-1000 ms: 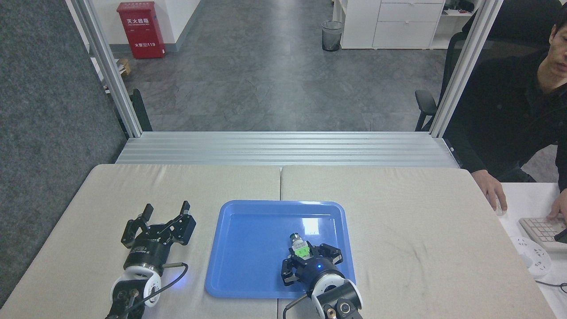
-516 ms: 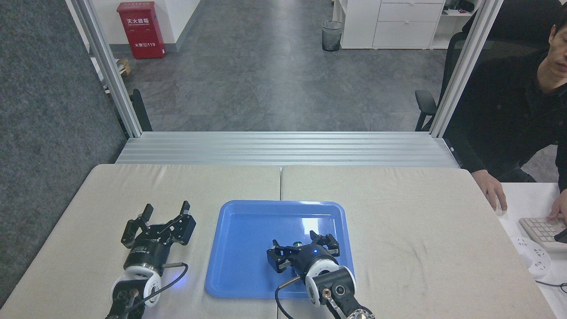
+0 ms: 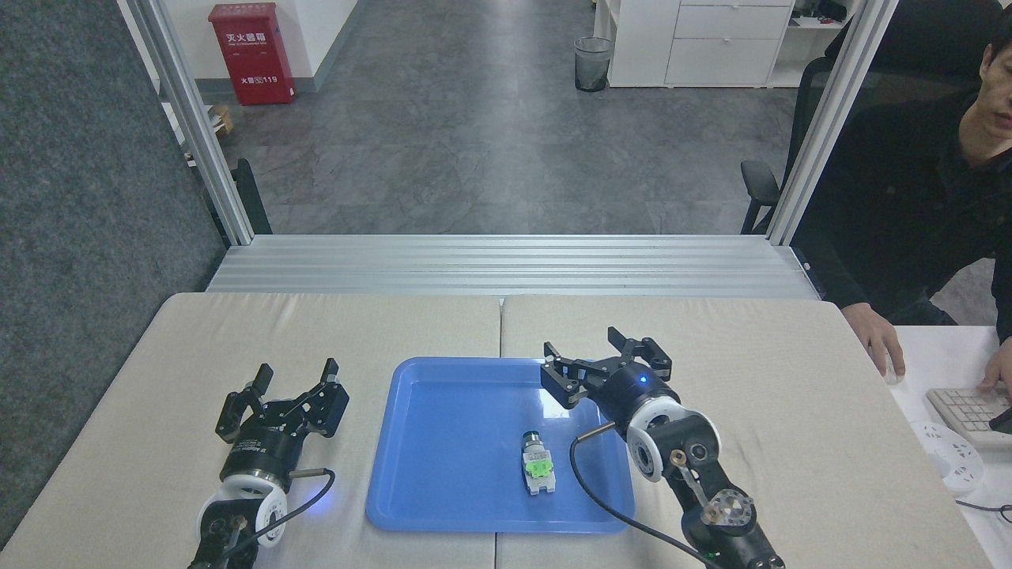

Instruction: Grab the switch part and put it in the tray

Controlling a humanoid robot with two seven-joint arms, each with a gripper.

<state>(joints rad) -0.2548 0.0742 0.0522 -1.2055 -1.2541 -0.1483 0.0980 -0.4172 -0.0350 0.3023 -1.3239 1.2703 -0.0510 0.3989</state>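
Observation:
The switch part, a small white block with a green middle and a silver-black end, lies flat inside the blue tray, right of its centre. My right gripper hovers open above the tray's far right corner, well clear of the part, with nothing between its fingers. Left of the tray, my left gripper rests over the table, open and empty.
The tray lies on a beige padded table. A person sits at the right, with a hand near the table's right edge and a keyboard on a white desk. An aluminium rail runs along the table's far side.
The right gripper let go of the switch part, which now lies in the tray. It rose and moved back and to the right, away from the part. The left arm stayed still.

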